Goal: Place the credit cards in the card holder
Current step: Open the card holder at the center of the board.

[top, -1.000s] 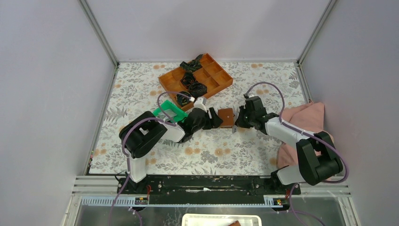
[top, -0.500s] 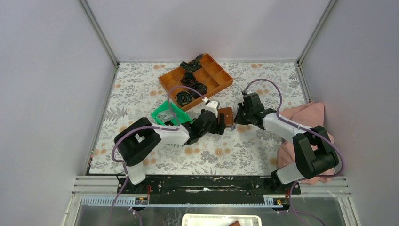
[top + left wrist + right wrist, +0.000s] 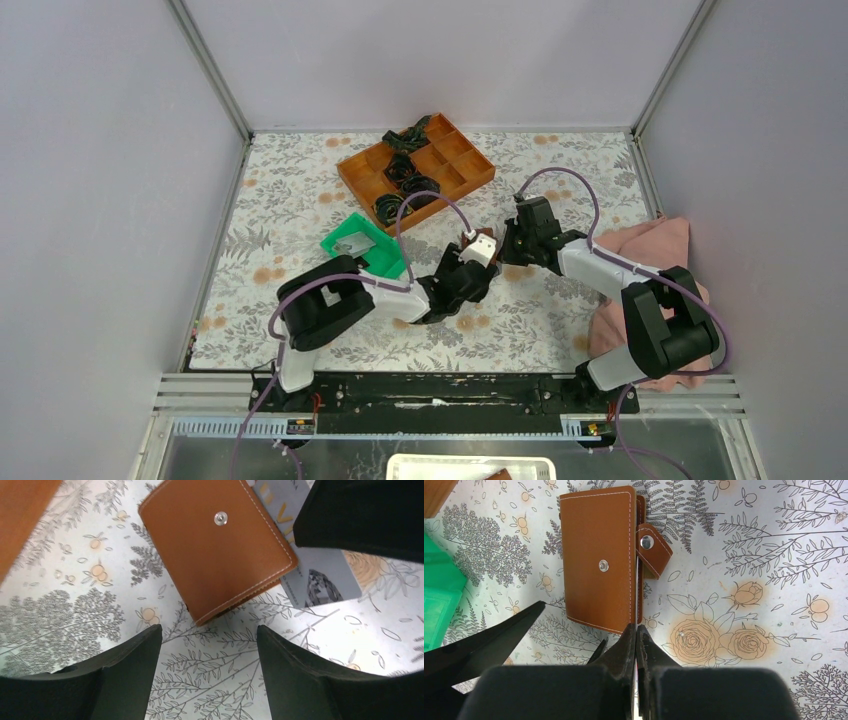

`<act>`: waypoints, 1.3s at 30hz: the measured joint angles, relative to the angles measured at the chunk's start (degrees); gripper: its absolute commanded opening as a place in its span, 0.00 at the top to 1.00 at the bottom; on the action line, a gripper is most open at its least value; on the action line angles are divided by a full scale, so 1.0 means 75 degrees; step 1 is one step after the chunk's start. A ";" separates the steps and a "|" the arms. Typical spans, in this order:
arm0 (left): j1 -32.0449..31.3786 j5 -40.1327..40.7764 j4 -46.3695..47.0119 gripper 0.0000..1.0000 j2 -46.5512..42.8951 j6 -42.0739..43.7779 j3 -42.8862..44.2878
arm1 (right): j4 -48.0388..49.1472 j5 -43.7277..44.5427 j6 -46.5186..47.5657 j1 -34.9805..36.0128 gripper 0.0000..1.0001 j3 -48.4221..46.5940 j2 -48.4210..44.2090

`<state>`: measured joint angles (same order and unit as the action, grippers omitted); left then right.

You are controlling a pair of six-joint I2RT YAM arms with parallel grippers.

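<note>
The card holder (image 3: 599,555) is a closed brown wallet lying flat on the floral cloth, its snap tab (image 3: 654,547) hanging open. It also shows in the left wrist view (image 3: 215,545). My right gripper (image 3: 636,627) is shut on a greyish credit card (image 3: 320,575), seen edge-on from the right wrist, whose far end is tucked into the wallet's side. My left gripper (image 3: 208,630) is open and empty just short of the wallet's near corner. In the top view both grippers, left (image 3: 478,258) and right (image 3: 507,248), meet over the wallet, which is mostly hidden there.
A green tray (image 3: 372,258) holding a greyish card (image 3: 350,244) lies behind the left arm. An orange compartment tray (image 3: 462,165) with black coiled items stands at the back. A pink cloth (image 3: 650,250) lies at the right edge.
My left arm has turned its gripper and moved it a little towards the near side, uncovering the green tray. The right gripper has shifted slightly and stays shut.
</note>
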<state>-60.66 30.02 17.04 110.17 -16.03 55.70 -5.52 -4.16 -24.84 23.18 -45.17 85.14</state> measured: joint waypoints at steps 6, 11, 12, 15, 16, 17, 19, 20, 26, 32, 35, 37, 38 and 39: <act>-0.0254 0.1172 0.0350 0.22 0.0335 0.0510 0.0023 | 0.0000 -0.0006 0.0003 0.0000 1.00 0.0000 0.0000; -0.0309 0.1617 0.0723 0.22 0.0411 0.0828 -0.0032 | 0.0003 -0.0009 0.0000 0.0000 1.00 0.0003 0.0000; -0.0309 0.1658 0.0825 0.22 0.0411 0.0889 -0.0047 | 0.0000 -0.0009 0.0000 0.0000 1.00 0.0003 0.0000; -0.0332 0.1714 0.1110 0.22 0.0411 0.1049 -0.0082 | 0.0003 -0.0012 0.0000 0.0000 1.00 0.0003 0.0000; -0.0347 0.1725 0.1195 0.22 0.0411 0.1093 -0.0082 | 0.0006 -0.0015 0.0000 0.0000 1.00 0.0003 0.0000; -0.0358 0.1725 0.1279 0.22 0.0417 0.1142 -0.0082 | 0.0006 -0.0023 0.0003 0.0000 1.00 0.0003 0.0000; -0.0361 0.1725 0.1396 0.22 0.0446 0.1221 -0.0079 | 0.0006 -0.0052 0.0000 0.0000 1.00 0.0003 0.0000; -0.0361 0.1725 0.1434 0.22 0.0478 0.1250 -0.0073 | 0.0006 -0.0058 0.0003 0.0000 1.00 0.0003 0.0000; -0.0364 0.1719 0.1547 0.22 0.0796 0.1364 -0.0012 | 0.0006 -0.0064 0.0000 0.0000 1.00 0.0003 0.0000; -0.0364 0.1716 0.1556 0.22 0.0801 0.1390 -0.0006 | 0.0012 -0.0140 0.0000 0.0000 1.00 0.0003 0.0000; -0.0364 0.1731 0.1597 0.22 0.0813 0.1411 -0.0006 | 0.0017 -0.0140 0.0000 0.0003 1.00 0.0003 0.0000; -0.0364 0.1769 0.1670 0.22 0.0848 0.1419 0.0006 | 0.0023 -0.0140 0.0000 0.0003 1.00 0.0006 0.0000; -0.0364 0.1801 0.1687 0.22 0.0874 0.1425 0.0026 | 0.0023 -0.0140 0.0000 0.0003 1.00 0.0006 0.0000; -0.0364 0.1827 0.1702 0.22 0.0909 0.1431 0.0061 | 0.0026 -0.0140 0.0000 0.0003 1.00 0.0006 0.0000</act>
<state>-63.40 43.72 29.80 116.99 -5.30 56.16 -5.32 -5.21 -24.84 23.20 -45.12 85.14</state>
